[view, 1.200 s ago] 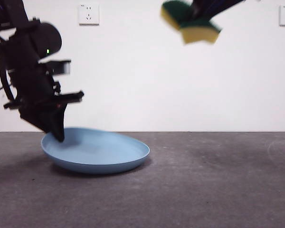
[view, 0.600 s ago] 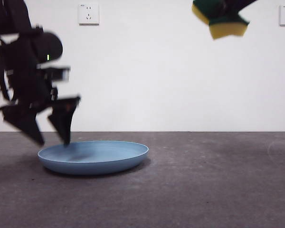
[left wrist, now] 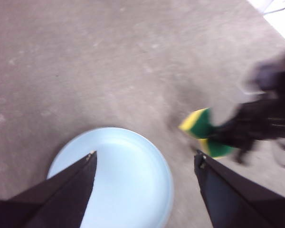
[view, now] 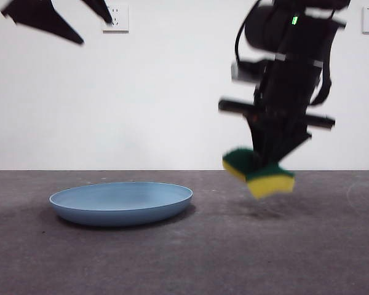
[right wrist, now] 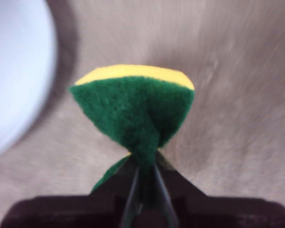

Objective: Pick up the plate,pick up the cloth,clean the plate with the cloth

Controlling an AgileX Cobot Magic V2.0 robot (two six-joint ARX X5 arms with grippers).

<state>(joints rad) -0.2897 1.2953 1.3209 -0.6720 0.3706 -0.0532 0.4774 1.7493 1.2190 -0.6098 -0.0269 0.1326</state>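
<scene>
Front view: the plate (view: 121, 203) lies flat on the grey worktop (view: 234, 258), left of centre. The right gripper (view: 262, 166) hangs low at right, jaws pinched on the cloth (view: 259, 174), green layer up, yellow underside tilted, just clear of the worktop and well apart from the plate. The left gripper (view: 74, 18) shows only as two black tips at the top-left corner.

Left wrist view: that gripper (left wrist: 145, 159) is spread wide and empty, high over the plate (left wrist: 123, 180); beyond, the cloth (left wrist: 203, 133) sits blurred in the other arm's grip.

Right wrist view: the cloth (right wrist: 135, 107) is squeezed thin at its waist between closed jaws; the plate's rim (right wrist: 19, 71) lies off to one side.

Since a second ago: the left gripper has let go of the plate's rim and risen; the plate, then tipped, now sits level. The cloth has come down from the top edge.
</scene>
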